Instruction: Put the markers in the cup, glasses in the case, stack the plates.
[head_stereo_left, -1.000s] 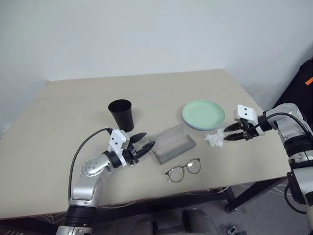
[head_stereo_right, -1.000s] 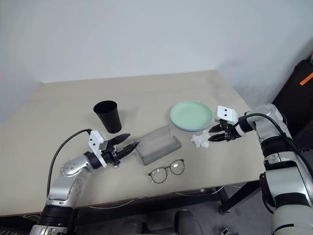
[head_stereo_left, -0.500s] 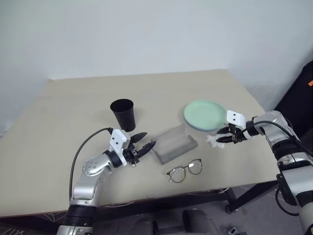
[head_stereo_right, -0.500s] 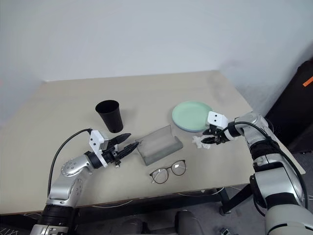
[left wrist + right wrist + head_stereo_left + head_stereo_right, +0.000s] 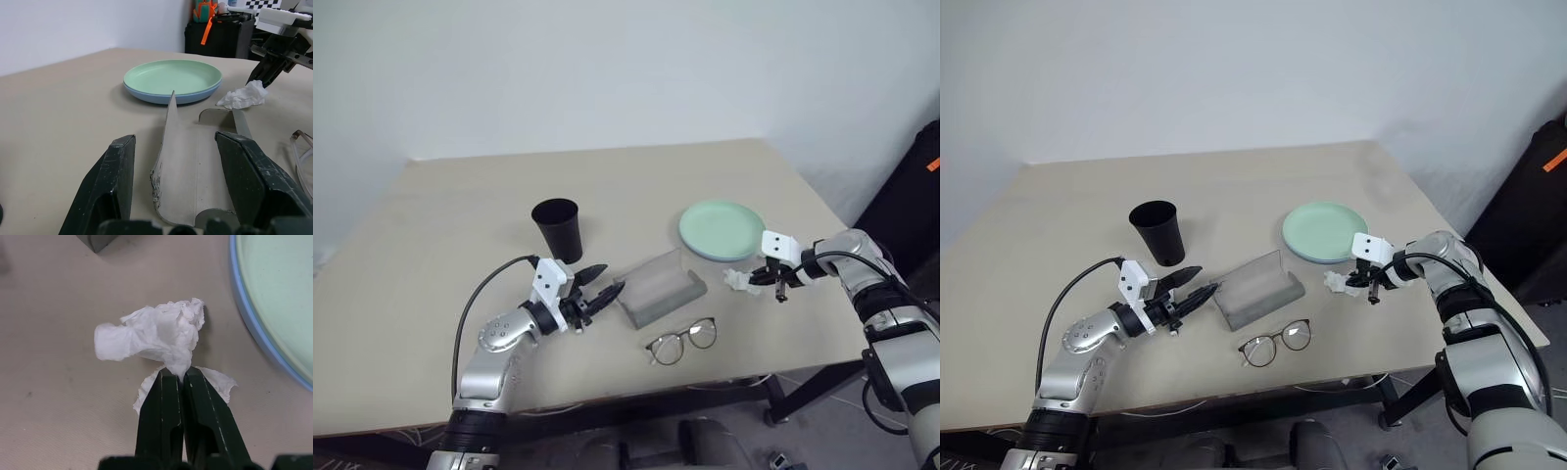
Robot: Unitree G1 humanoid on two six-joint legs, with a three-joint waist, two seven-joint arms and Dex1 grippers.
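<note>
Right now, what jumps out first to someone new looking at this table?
The right gripper, shut on a crumpled white tissue beside the stacked plates, mint green on blue. At mid-table the grey case lies open, with the left gripper open and level at its end. The glasses lie near the front edge; the cup stands behind.

No writing to read anywhere: no label, brand, number or sign on any item on the worktop (image 5: pixel 460 225). A black-and-white checkered pattern (image 5: pixel 271 4) in the background carries no legible characters.
</note>
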